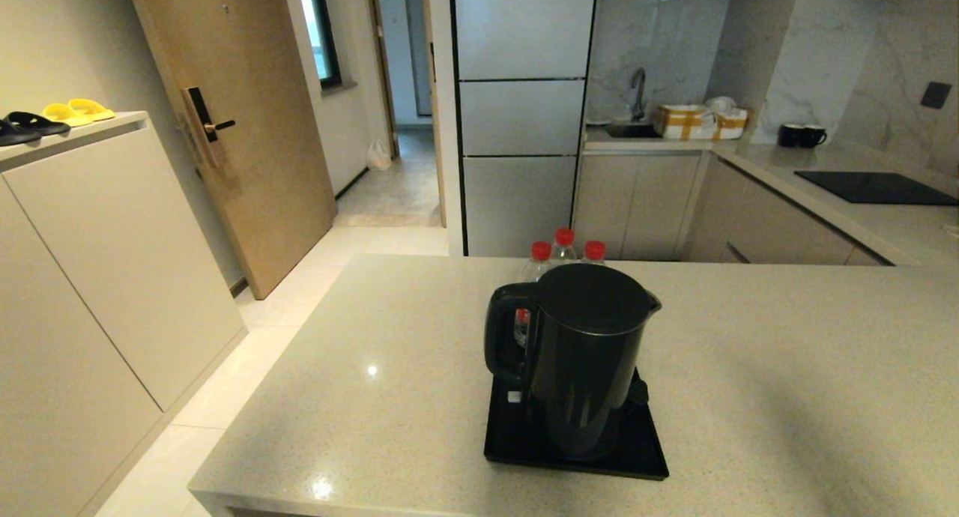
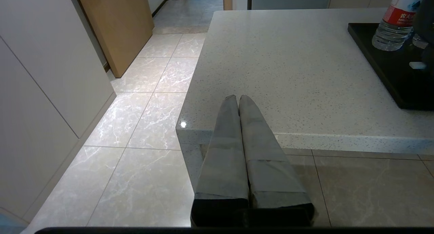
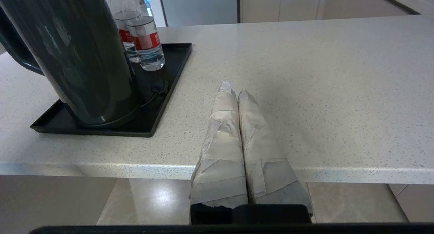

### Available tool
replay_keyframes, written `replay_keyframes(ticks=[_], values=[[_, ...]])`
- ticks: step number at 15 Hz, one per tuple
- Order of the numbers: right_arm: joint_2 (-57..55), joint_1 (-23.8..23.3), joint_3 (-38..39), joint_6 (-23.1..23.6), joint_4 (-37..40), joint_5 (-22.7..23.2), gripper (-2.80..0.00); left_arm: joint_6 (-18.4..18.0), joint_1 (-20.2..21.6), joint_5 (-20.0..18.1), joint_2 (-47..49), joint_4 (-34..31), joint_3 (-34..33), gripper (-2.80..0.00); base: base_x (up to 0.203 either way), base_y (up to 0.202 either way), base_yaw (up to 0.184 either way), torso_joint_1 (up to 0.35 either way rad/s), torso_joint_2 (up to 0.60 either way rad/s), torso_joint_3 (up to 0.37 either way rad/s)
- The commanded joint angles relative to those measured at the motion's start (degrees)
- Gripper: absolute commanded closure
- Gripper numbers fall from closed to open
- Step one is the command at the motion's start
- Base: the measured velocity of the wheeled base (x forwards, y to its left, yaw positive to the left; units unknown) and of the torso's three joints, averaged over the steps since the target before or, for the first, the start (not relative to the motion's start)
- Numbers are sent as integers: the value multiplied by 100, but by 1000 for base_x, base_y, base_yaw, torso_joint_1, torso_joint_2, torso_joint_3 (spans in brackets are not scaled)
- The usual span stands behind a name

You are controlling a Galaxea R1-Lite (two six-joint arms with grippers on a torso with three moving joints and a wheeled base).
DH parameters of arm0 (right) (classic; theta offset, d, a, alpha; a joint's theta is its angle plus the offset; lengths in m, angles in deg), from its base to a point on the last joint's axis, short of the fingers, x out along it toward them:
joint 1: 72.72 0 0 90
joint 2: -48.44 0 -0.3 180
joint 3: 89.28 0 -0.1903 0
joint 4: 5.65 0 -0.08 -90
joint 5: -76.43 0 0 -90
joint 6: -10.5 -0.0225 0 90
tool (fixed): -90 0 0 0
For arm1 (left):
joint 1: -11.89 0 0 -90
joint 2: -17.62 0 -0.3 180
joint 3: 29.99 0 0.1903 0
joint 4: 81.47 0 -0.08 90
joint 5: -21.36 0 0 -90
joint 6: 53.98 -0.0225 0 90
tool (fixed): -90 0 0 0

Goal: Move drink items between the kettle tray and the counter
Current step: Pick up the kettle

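Both pincers clenched and empty; kettle not yet approached.

The right pincer and left pincer are held at the near edge of the table, touching nothing. The kettle is seated on the kettle tray, bottles behind. An opening and a reach are judged to be required next.

Black kettle upright on black tray, speckled beige counter

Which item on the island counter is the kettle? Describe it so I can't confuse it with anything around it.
On the beige speckled counter lies a flat black tray. The kettle stands on its near part: tall, glossy black, flat lid, loop handle toward the robot's left. The clear red-capped water bottles behind it are slimmer.
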Motion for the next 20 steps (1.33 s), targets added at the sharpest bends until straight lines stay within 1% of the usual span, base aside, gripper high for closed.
replay_keyframes(ticks=[1, 15, 19, 20], values=[[-9, 2, 9, 0, 1, -2, 0, 0, 2, 2, 7, -6, 6, 0, 0, 0, 0, 0, 0, 0], [-9, 2, 0, 44, -8, 7, 0, -10, 2, 2, 7, -4, -2, 0, 0, 0, 0, 0, 0, 0], [-7, 2, 0, 44, -8, 8, 0, -476, 2, -111, 22, -158, 97, 0, 0, 0, 0, 0, 0, 0], [-9, 2, 0, 44, -8, 10, 0, -501, 2, -108, 16, -193, 107, 0, 0, 0, 0, 0, 0, 0]])
